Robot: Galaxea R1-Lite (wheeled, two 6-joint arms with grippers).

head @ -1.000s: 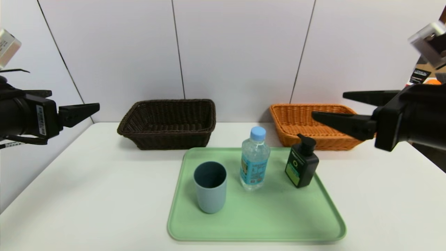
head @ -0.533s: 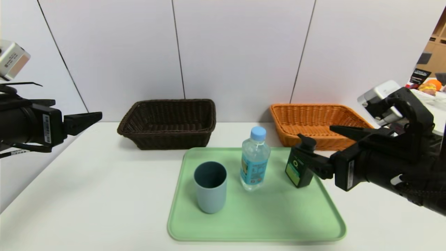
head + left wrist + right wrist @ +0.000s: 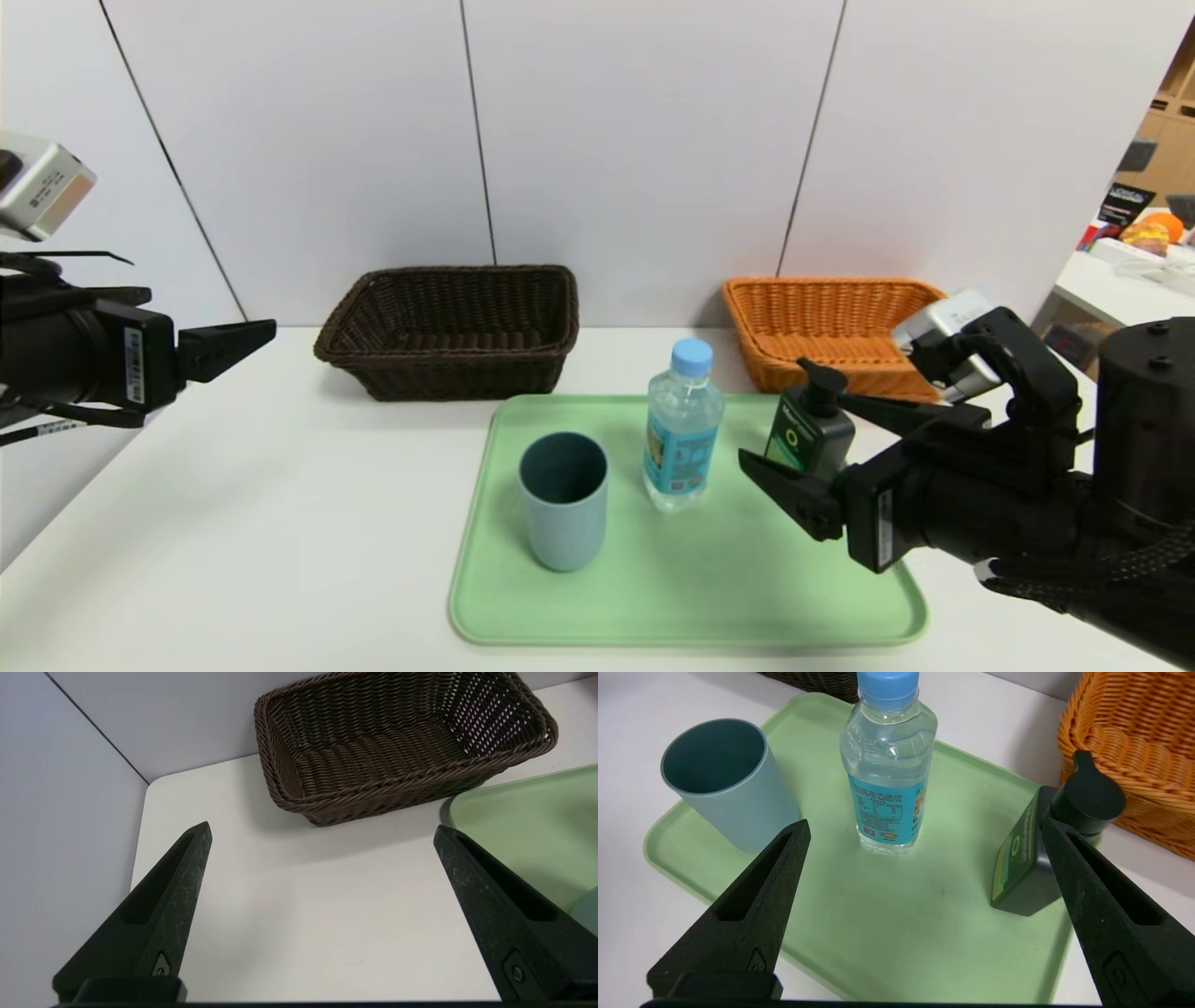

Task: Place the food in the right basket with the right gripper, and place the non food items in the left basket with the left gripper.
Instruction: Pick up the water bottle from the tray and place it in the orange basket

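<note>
The food, a clear water bottle (image 3: 683,439) (image 3: 887,765) with a blue cap, stands upright mid-tray. To its left is the blue-grey cup (image 3: 563,499) (image 3: 728,784), to its right the black pump bottle (image 3: 805,443) (image 3: 1027,863). My right gripper (image 3: 795,431) (image 3: 924,826) hangs low over the tray's right side, open and empty. It points at the water bottle, and the pump bottle stands by one fingertip. My left gripper (image 3: 266,329) (image 3: 322,827) hovers open and empty at the table's left. The dark brown left basket (image 3: 453,327) (image 3: 397,742) and the orange right basket (image 3: 822,322) (image 3: 1134,742) stand at the back.
All three items stand on a pale green tray (image 3: 691,597) (image 3: 901,924) on the white table (image 3: 233,523). A grey panelled wall runs close behind the baskets. Past the table's right edge is another table (image 3: 1120,280) with clutter.
My right gripper has come down from high at the right and swung left, low over the tray toward the water bottle. The left gripper has drifted slightly right. Both stay open.
</note>
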